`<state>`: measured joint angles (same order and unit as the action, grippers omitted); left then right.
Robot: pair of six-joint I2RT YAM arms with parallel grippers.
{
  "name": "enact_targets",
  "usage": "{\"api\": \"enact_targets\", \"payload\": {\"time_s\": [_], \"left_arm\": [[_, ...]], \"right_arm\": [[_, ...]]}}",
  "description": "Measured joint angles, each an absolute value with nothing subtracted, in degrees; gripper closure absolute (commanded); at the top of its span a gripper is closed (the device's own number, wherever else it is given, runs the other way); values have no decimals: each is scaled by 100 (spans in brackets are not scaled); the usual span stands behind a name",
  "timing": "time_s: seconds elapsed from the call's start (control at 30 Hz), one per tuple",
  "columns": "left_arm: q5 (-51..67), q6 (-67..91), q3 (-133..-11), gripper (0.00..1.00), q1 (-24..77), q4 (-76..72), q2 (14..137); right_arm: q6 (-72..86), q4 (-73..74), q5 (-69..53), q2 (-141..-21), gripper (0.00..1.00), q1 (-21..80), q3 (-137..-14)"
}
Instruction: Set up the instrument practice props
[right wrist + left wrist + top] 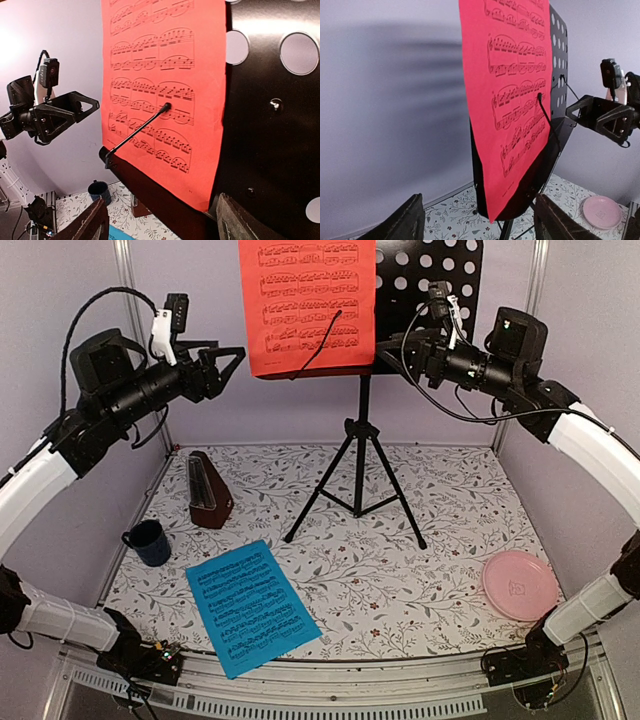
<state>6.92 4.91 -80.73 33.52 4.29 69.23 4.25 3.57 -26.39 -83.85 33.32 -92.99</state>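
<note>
The black perforated music stand (430,275) is upright on its tripod at the back middle. A red sheet (307,305) rests on its desk, on the left half, with a thin wire arm lying across it. The cyan sheet (250,607) lies flat near the front left, and the wooden metronome (208,490) stands upright at the left. My left gripper (225,365) hangs open just left of the red sheet (510,100), touching nothing. On the other side, my right gripper (395,345) is open and empty in front of the stand (270,125), by the red sheet's (165,75) lower right corner.
A dark blue mug (149,542) stands at the left edge, in front of the metronome. A pink plate (520,584) lies at the front right. The tripod legs (358,480) spread over the middle of the floral table. Pale walls close the back and both sides.
</note>
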Motion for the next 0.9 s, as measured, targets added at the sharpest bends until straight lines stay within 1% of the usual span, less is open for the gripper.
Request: {"api": "enact_targets", "payload": {"time_s": [0.17, 0.33, 0.5, 0.7, 0.9], "left_arm": [[303, 727, -7415, 24, 3352, 652, 6556], [-27, 1236, -6386, 24, 3352, 1138, 6145], [-21, 1887, -5304, 20, 3352, 1389, 5975], [82, 2528, -4176, 19, 3358, 1581, 6093], [165, 2858, -3413, 18, 3417, 1525, 6202]], "right_arm": [[410, 231, -2956, -8001, 19, 3339, -8862], [513, -60, -3332, -7312, 17, 3365, -7806], [790, -423, -3662, -6971, 15, 3489, -6692], [1083, -580, -3706, -7314, 15, 3889, -5763], [1253, -832, -3774, -8215, 16, 4412, -5328]]}}
